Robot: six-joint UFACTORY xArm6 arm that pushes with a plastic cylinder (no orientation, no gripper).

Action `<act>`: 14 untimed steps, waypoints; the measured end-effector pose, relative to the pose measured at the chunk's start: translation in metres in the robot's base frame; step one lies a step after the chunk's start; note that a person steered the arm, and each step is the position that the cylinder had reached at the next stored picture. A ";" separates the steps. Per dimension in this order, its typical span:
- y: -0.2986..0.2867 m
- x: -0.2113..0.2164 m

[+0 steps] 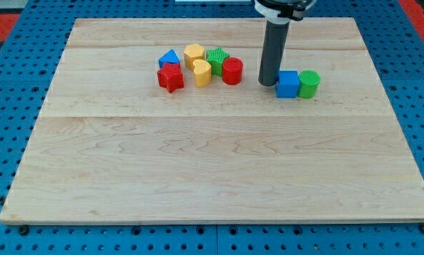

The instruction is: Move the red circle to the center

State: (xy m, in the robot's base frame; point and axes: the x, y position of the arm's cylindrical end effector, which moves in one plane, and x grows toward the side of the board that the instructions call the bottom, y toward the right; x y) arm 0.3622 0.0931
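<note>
The red circle (232, 71) is a short red cylinder on the wooden board (219, 170), near the view's top, at the right end of a cluster of blocks. My tip (267, 83) rests on the board a short way to the right of the red circle, with a small gap between them. The tip stands just left of a blue cube (287, 84), close to or touching it.
The cluster left of the red circle holds a green block (217, 58), a yellow hexagon (193, 54), a yellow heart (202, 72), a blue triangle (169, 59) and a red star (170, 78). A green cylinder (309, 83) touches the blue cube's right side.
</note>
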 end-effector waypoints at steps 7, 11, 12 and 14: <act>-0.036 -0.063; -0.063 -0.021; -0.065 -0.007; -0.100 0.007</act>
State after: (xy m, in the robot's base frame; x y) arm 0.3690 -0.0066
